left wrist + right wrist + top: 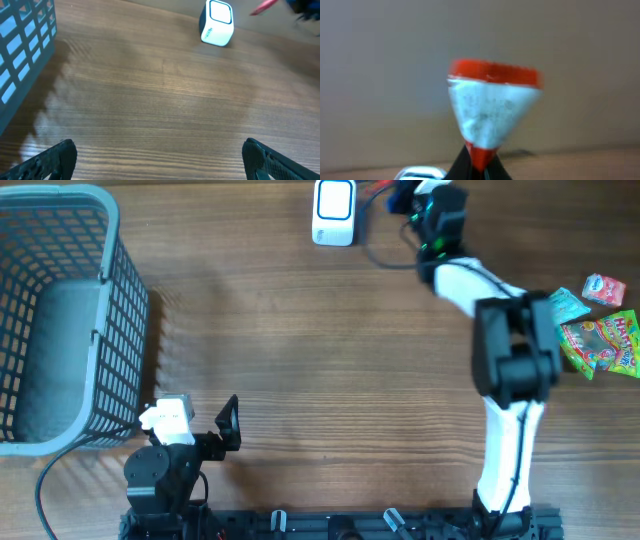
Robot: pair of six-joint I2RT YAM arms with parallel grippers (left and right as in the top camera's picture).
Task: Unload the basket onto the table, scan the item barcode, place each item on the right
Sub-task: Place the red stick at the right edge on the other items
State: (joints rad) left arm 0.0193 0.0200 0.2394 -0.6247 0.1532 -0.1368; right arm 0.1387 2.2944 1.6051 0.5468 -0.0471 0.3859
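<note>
The item is a small red and white packet, pinched at its lower red corner by my shut right gripper and standing up, blurred, in front of the wrist camera. From overhead, the right gripper reaches to the table's far edge, just right of the white barcode scanner, and only a red sliver of the packet shows. The scanner also appears far ahead in the left wrist view. My left gripper hangs open and empty over bare wood, near the front left.
A grey mesh basket stands at the left, its wall close to the left gripper. Several colourful snack packets lie at the right edge. A dark cable curls beside the scanner.
</note>
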